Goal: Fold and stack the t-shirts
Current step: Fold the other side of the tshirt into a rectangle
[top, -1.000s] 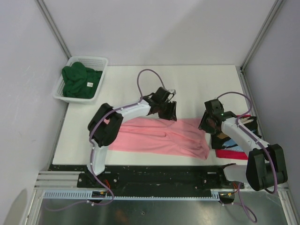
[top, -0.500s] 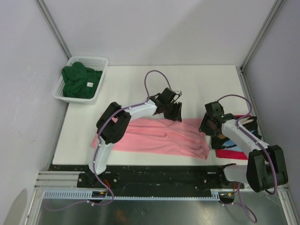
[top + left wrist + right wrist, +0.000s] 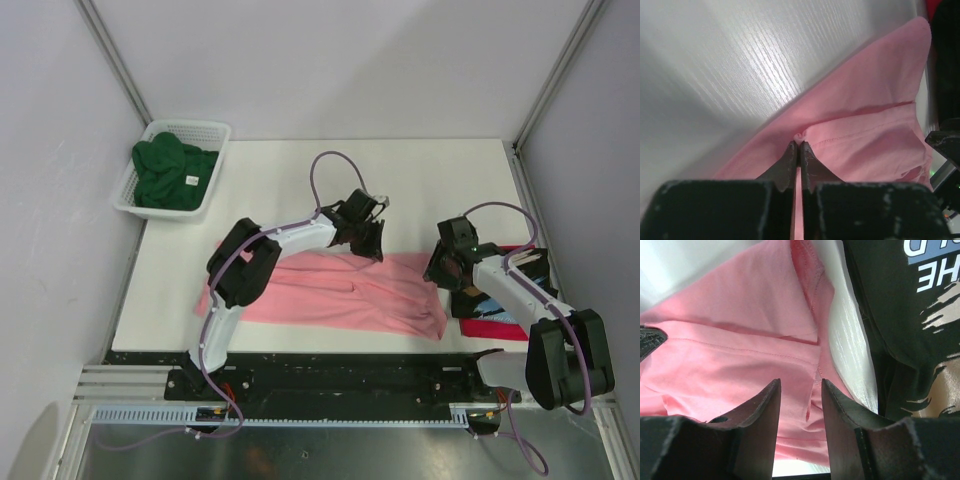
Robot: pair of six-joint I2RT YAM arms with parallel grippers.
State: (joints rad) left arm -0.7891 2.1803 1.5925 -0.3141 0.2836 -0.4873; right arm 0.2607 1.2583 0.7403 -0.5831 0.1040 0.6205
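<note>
A salmon-pink t-shirt lies spread across the table's front middle. My left gripper is at its far edge, shut on a small pinch of pink cloth. My right gripper is open over the shirt's right end, its fingers apart above the cloth. A black printed t-shirt lies folded on a red t-shirt at the right; the black one shows in the right wrist view. A dark green t-shirt sits in the basket.
A white mesh basket stands at the back left corner. The table has bare white surface behind the pink shirt. Frame posts rise at the back corners.
My left gripper has shifted slightly right along the pink shirt's far edge. The right arm has barely moved.
</note>
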